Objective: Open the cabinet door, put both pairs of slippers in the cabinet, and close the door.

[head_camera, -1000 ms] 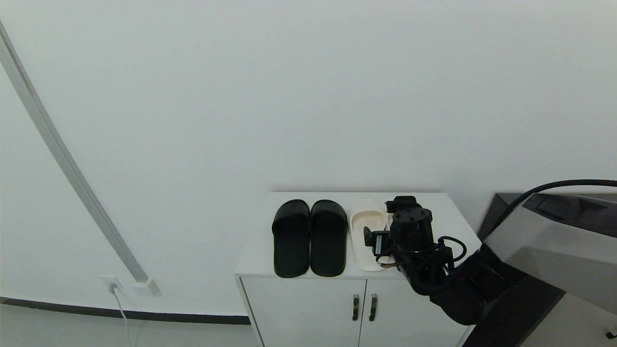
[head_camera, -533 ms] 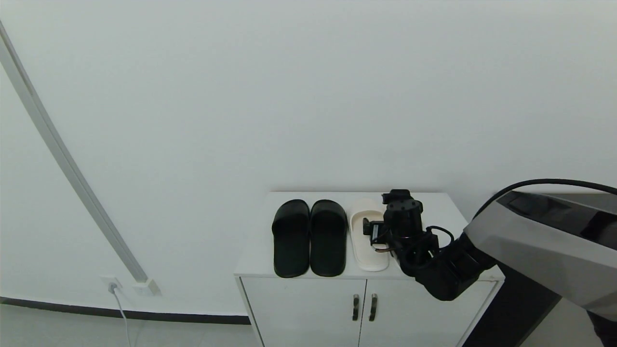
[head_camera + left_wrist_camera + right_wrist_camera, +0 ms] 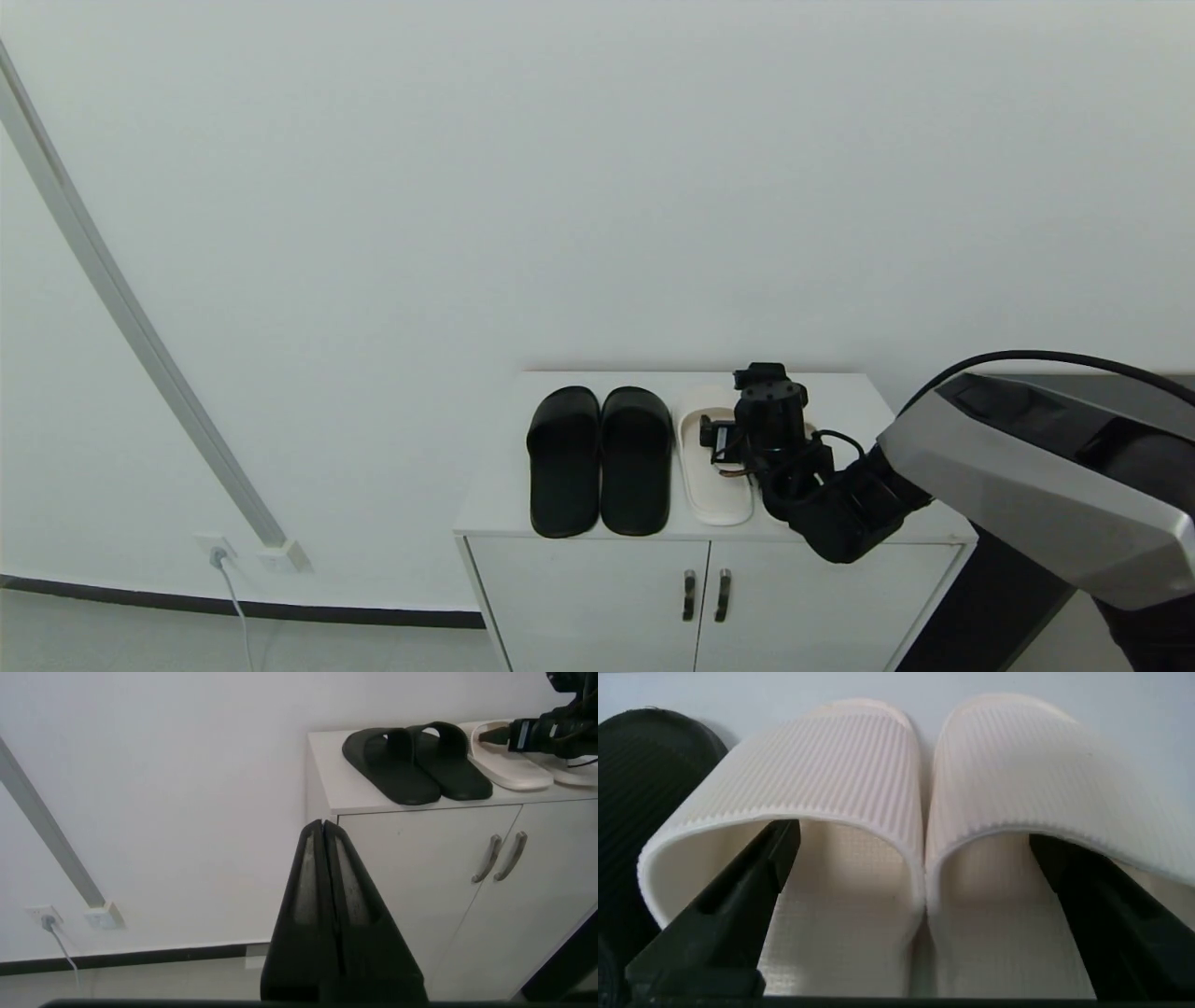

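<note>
White slippers point(image 3: 715, 485), ribbed straps, sit side by side on cabinet point(image 3: 579, 607) top, right of black slippers point(image 3: 600, 462); doors shut. In head view, one white slipper is mostly hidden by right arm. Right gripper point(image 3: 915, 845) spread wide, one finger under each strap. Left gripper point(image 3: 324, 896) pressed closed, empty. Since earlier, right arm has pushed farther forward.
</note>
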